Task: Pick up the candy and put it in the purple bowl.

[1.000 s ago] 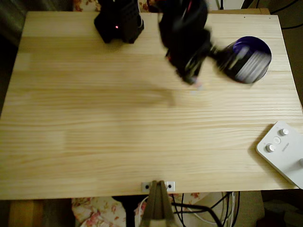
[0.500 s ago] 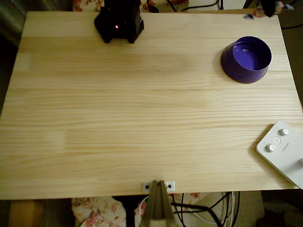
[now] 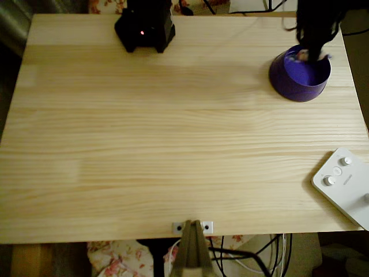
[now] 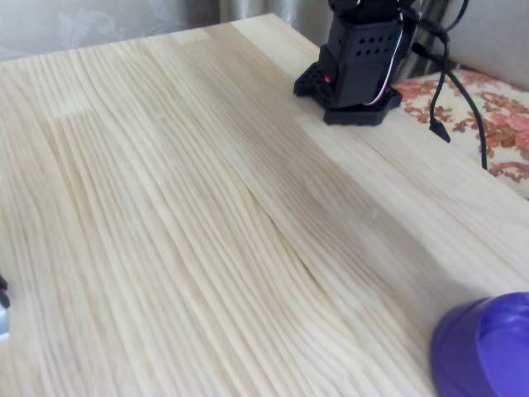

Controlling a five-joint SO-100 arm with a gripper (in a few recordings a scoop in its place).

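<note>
Overhead view: one purple bowl (image 3: 300,74), round and glossy, stands at the far right of the wooden table (image 3: 173,144). The dark gripper (image 3: 312,53) hangs over its far rim, a small pale candy (image 3: 304,55) at its tip; whether the jaws clasp it I cannot tell. One white knobbed device (image 3: 344,186) lies near the right edge, one black arm base (image 3: 145,26) at the far edge.

Fixed view: the bowl's (image 4: 483,347) rim shows bottom right, the base (image 4: 355,62) far off

A white box with round knobs (image 3: 344,186) sits at the right edge of the wooden table (image 3: 173,138). Flowery cloth (image 4: 496,116) lies beside the table.
</note>
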